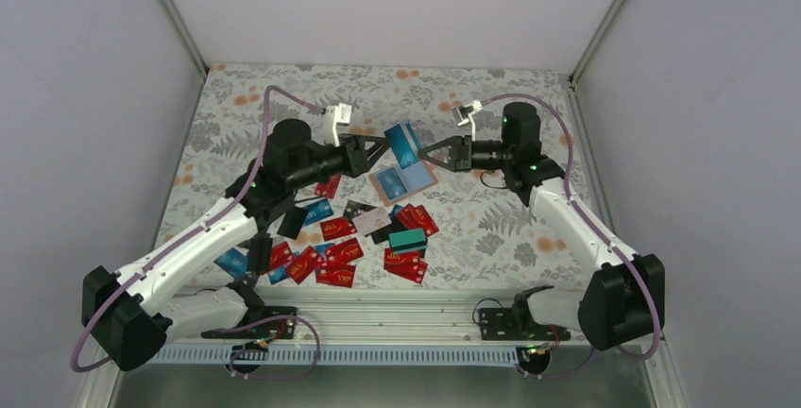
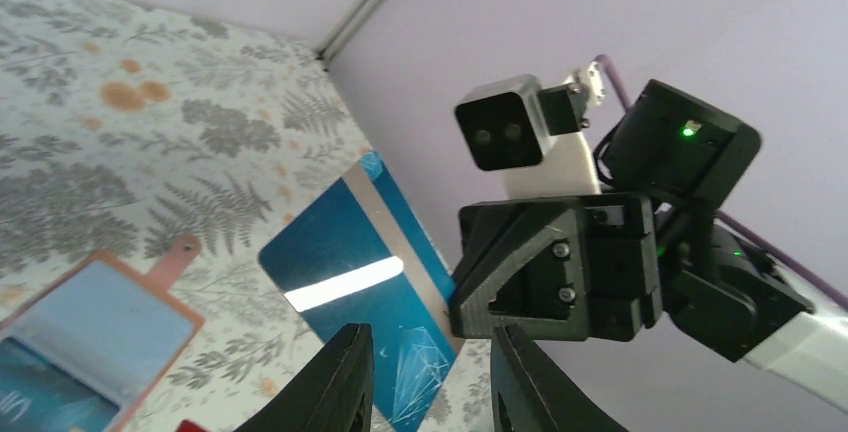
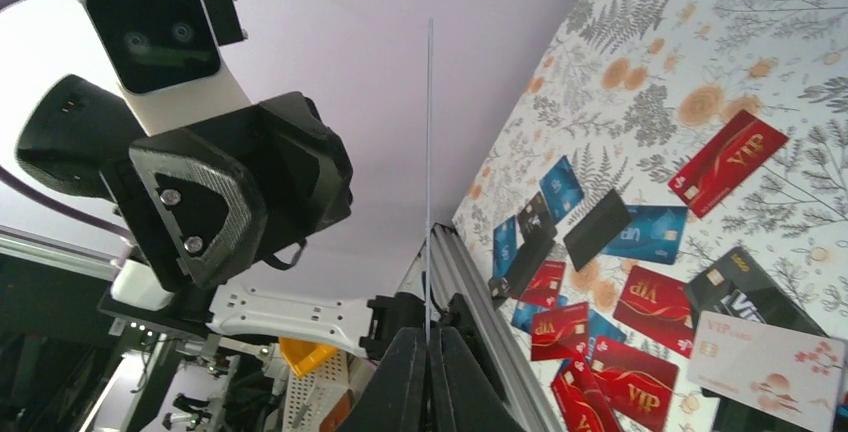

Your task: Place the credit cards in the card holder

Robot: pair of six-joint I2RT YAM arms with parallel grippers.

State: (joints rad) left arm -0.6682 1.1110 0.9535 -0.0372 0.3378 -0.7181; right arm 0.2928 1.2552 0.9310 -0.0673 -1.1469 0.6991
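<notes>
Top external view: my right claw is pinched shut on a blue credit card, holding it in the air on edge. My right wrist camera sees it as a thin upright line rising from the closed fingers. The card holder lies open on the table, just below the card and slightly nearer me, its long axis running roughly left to right. My left claw faces the card's broad side, fingers parted, gripping nothing. My left arm and right arm are raised, wrists level and aimed at each other. The rest of the credit cards lie scattered nearer me.
</notes>
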